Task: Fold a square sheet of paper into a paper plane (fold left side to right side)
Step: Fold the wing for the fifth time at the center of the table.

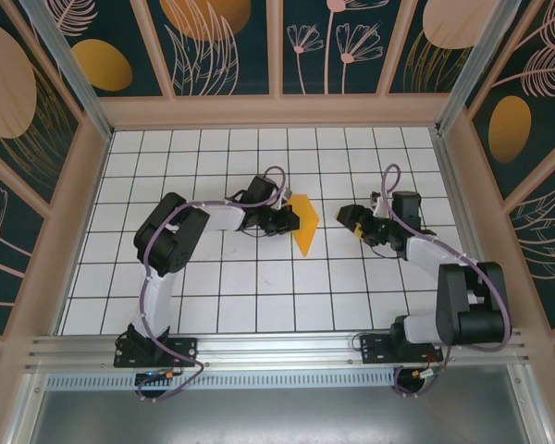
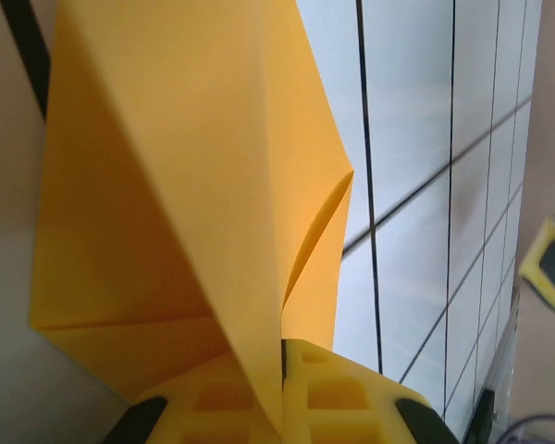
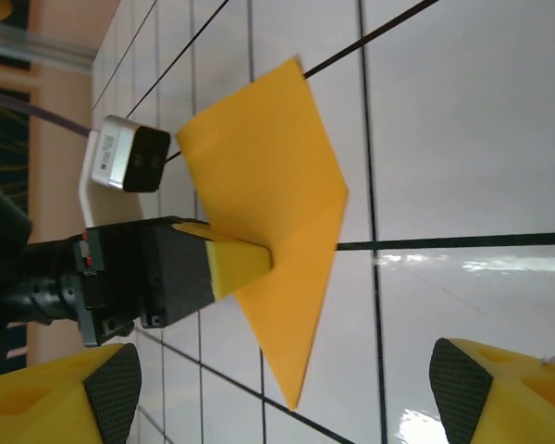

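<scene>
Orange paper (image 1: 304, 222) pinched at 9 o'clock by left claw (image 1: 289, 220), likely steadying it; right claw (image 1: 354, 223) wide at 3 o'clock.

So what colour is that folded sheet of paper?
Plain orange-yellow, no markings. The folded sheet of paper shows best in the right wrist view.

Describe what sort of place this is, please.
Probably a robot test cell: white gridded tabletop, dark floral wall panels around it, black left arm and right arm bolted to an aluminium rail.

White gridded table (image 1: 259, 296) beneath floral teal wall panels (image 1: 351, 46).
</scene>
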Available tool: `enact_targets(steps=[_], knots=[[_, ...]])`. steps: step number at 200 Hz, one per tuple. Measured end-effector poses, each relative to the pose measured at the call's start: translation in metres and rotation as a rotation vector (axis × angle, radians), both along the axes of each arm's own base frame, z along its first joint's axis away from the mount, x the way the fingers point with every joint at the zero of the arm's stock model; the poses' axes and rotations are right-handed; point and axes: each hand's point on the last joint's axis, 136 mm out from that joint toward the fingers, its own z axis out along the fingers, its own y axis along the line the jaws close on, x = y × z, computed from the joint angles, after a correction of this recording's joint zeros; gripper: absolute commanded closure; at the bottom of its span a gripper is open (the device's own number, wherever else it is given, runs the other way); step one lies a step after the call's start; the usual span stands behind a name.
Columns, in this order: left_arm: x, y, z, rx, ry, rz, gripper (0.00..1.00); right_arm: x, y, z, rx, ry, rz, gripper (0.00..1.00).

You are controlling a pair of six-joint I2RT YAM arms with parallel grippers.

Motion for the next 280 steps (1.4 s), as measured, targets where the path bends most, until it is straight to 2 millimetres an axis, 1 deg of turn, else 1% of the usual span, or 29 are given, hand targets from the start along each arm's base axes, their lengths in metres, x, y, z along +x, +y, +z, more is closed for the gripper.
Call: enact_targets(steps=[31,62,75,102,122,145,169,202,222,239,246,257,267,280], knots=[[-0.020,0.005,0.007,-0.031,-0.021,-0.072,0.98,0.011,0.012,-0.008,0.051,0.005,0.088,0.16],[-0.030,0.004,0.027,-0.081,-0.075,-0.143,0.98,0.028,0.022,-0.014,0.088,-0.004,0.152,0.23],[-0.033,0.004,0.034,-0.099,-0.094,-0.166,0.98,0.034,0.026,-0.017,0.101,0.001,0.178,0.24],[-0.038,0.002,0.042,-0.126,-0.115,-0.203,0.98,0.040,0.045,-0.020,0.124,-0.004,0.253,0.28],[-0.041,0.002,0.042,-0.134,-0.115,-0.219,0.98,0.038,0.058,-0.021,0.140,-0.006,0.303,0.35],[-0.042,0.002,0.041,-0.134,-0.120,-0.225,0.98,0.037,0.069,-0.021,0.158,-0.006,0.337,0.48],[-0.042,0.002,0.041,-0.134,-0.124,-0.228,0.97,0.038,0.071,-0.024,0.166,0.004,0.333,0.56],[-0.042,0.002,0.041,-0.134,-0.124,-0.228,0.94,0.039,0.071,-0.025,0.170,0.006,0.327,0.71],[-0.042,0.003,0.038,-0.130,-0.118,-0.228,0.88,0.037,0.070,-0.027,0.167,0.014,0.324,0.82],[-0.042,0.003,0.032,-0.122,-0.113,-0.229,0.80,0.035,0.069,-0.030,0.163,0.020,0.321,0.89],[-0.042,0.003,0.031,-0.119,-0.114,-0.231,0.74,0.034,0.069,-0.032,0.161,0.025,0.319,0.90],[-0.042,0.005,0.028,-0.109,-0.110,-0.228,0.67,0.033,0.068,-0.034,0.156,0.034,0.312,0.94],[-0.041,0.006,0.026,-0.093,-0.120,-0.227,0.58,0.033,0.067,-0.037,0.149,0.039,0.306,0.95],[-0.038,0.011,0.021,-0.064,-0.131,-0.218,0.48,0.031,0.066,-0.040,0.141,0.050,0.298,0.97]])
